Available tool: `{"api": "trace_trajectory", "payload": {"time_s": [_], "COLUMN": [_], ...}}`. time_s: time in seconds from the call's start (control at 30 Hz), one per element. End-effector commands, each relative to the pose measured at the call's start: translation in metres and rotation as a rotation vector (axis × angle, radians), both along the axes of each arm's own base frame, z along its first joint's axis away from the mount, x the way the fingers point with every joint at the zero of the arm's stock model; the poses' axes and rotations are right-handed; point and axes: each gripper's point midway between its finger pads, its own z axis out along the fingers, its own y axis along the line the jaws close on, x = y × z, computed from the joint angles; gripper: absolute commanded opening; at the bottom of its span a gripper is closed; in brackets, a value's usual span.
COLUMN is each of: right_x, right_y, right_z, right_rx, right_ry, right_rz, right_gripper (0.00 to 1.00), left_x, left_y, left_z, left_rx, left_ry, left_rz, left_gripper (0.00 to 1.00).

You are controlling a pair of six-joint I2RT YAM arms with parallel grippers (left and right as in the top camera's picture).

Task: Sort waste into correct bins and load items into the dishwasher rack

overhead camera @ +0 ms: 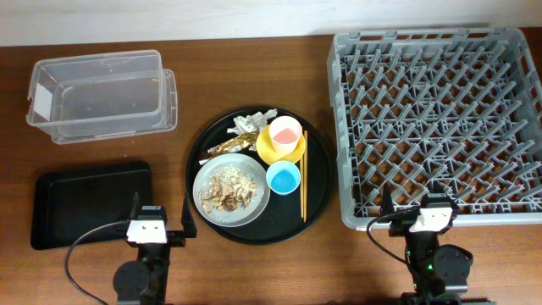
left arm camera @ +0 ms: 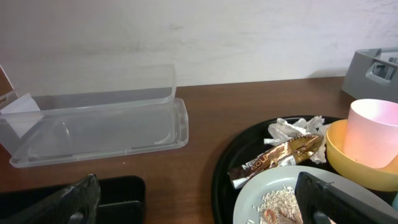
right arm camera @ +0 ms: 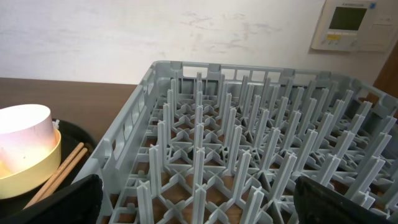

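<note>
Grey rack [overhead camera: 436, 119] just beside round tray [overhead camera: 320, 182], clear tub [overhead camera: 102, 97] well apart left.

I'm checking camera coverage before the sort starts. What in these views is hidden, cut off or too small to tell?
- Overhead: yellow bowl interior, covered by the pink cup.
- Overhead: wrapper print, too small to read.
- Left wrist: grey plate, cut by the bottom edge and a dark finger.
- Right wrist: near ends of the chopsticks, behind a finger.
</note>
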Motion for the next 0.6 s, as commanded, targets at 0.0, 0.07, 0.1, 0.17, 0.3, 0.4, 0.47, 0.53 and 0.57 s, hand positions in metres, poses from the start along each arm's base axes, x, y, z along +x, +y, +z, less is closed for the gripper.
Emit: {"api": "trace_trajectory", "payload": {"time_s": [0.0,0.07,0.1,0.17,0.3,0.4,0.47,0.53,0.57], "right_x": [0.0,0.0,0.0,0.0,0.0,0.0,0.0,0.0,0.0], "right_y": [-0.004,-0.004,-0.004,-0.004,-0.004,-0.004,-0.004,-0.004,-0.004], "right_z": [-0.002,-0.002,-0.002,-0.002,-0.002,-0.002,-0.002,-0.002,-0.002], "right_rx": [0.0,0.0,0.0,0.0,0.0,0.0,0.0,0.0,0.0], "right_ry": [0.002,0.002,0.002,0.002,0.002,0.002,0.002,0.002,0.002], "right_rz": [-0.019,-0.019,-0.019,-0.019,-0.019,-0.019,-0.019,-0.019,-0.019], "right_gripper": [0.98,0.98,0.98,0.99,0.98,0.98,0.98,0.98,0.98], "left_x": [0.0,0.0,0.0,0.0,0.0,-0.008,-0.024,-0.034,-0.036], "left_y": [0.001,0.001,0.001,0.001,0.001,-0.052,-0.085,-0.097,-0.097], "left_z": [-0.001,-0.001,-0.001,-0.001,0.0,0.028,0.045,0.06,0.07], "left_rx": [-0.009,-0.009,-0.009,-0.009,-0.013,-0.147,-0.155,-0.132,-0.131], "left_ry": [-0.002,-0.002,-0.002,-0.003,-0.005,-0.096,-0.15,-0.215,-0.254], "left_rz": [0.008,0.008,0.008,0.008,0.005,-0.305,-0.517,-0.608,-0.611], "left_gripper": [0.99,0.99,0.99,0.99,0.99,0.99,0.99,0.99,0.99]}}
